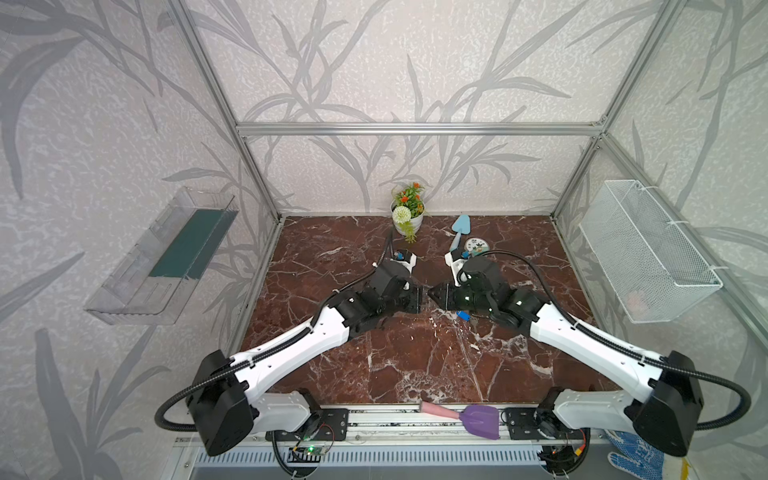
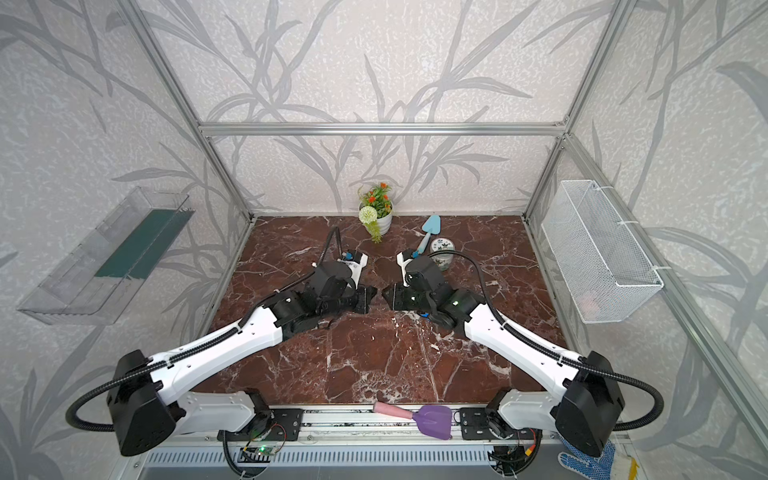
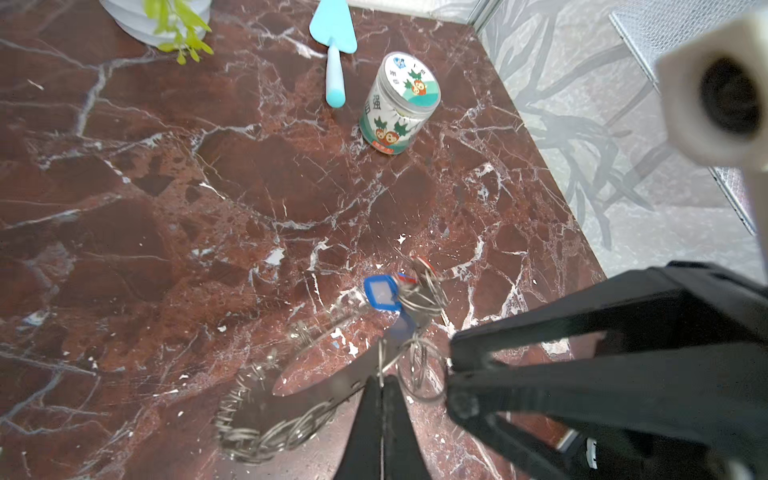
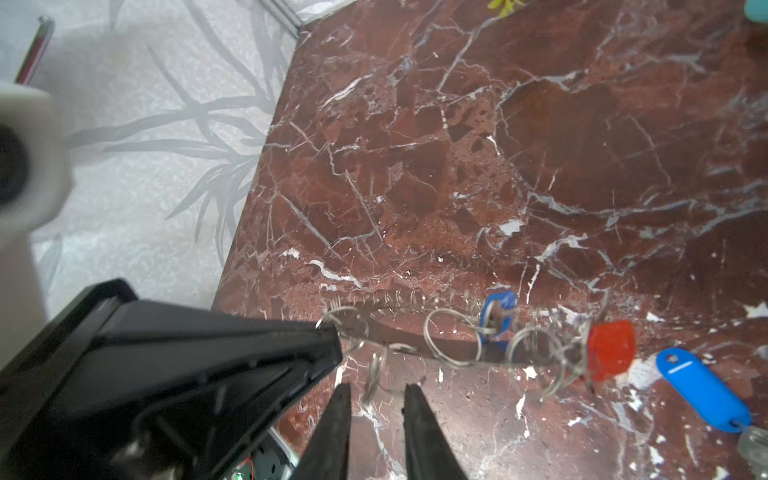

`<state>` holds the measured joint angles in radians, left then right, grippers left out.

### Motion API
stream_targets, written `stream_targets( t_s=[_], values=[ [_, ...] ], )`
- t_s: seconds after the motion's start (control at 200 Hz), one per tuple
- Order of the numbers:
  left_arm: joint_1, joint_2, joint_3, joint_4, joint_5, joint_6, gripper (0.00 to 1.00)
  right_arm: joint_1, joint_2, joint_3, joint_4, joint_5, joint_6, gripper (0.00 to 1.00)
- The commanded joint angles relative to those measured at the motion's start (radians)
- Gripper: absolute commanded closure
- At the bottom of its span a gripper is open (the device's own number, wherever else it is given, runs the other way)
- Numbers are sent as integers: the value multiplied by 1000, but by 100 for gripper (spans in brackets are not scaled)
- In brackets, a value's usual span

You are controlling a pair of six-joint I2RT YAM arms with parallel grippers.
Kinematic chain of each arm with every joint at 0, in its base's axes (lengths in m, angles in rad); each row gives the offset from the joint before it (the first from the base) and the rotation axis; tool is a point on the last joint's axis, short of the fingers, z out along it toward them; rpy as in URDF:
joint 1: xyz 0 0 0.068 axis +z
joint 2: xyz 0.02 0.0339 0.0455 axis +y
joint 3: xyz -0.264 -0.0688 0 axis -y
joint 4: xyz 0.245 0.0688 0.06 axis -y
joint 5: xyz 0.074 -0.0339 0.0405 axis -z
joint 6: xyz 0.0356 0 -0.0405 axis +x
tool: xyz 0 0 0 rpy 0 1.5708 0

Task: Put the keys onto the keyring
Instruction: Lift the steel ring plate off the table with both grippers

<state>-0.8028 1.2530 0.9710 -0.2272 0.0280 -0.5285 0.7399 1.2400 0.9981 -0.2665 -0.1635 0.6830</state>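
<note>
The keyring (image 3: 324, 386) is a grey plate edged with wire rings, held tilted above the marble table (image 3: 166, 232). My left gripper (image 3: 380, 380) is shut on its edge; the ring shows again in the right wrist view (image 4: 449, 347). A blue key (image 4: 496, 311) and a red key (image 4: 611, 349) hang from its rings. Another blue key (image 4: 702, 386) lies loose on the table, also seen under the right arm in a top view (image 1: 463, 315). My right gripper (image 4: 377, 392) is open, one wire ring hanging unclamped between its fingers. In both top views the grippers (image 1: 419, 297) (image 2: 384, 291) meet tip to tip at mid-table.
A flower pot (image 1: 408, 216), a light blue trowel (image 1: 459, 230) and a printed jar (image 1: 476, 246) stand at the back. A purple shovel (image 1: 478, 419) lies on the front rail. A wire basket (image 1: 648, 249) hangs on the right wall, a clear tray (image 1: 166, 257) on the left.
</note>
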Motion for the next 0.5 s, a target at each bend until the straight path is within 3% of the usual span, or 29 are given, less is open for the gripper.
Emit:
stream_targets(
  t_s=[0.0,0.25,0.495],
  values=[
    [5,-76,-70,210,-40,100,100,-54,-91,-12,13,-87,-125,57],
    [4,-211,-262,526,-20,204,100,-232,-148,4,21,-283,-183,54],
    [5,-285,-332,694,31,189,100,-249,-130,10,117,-415,-247,51]
  ],
)
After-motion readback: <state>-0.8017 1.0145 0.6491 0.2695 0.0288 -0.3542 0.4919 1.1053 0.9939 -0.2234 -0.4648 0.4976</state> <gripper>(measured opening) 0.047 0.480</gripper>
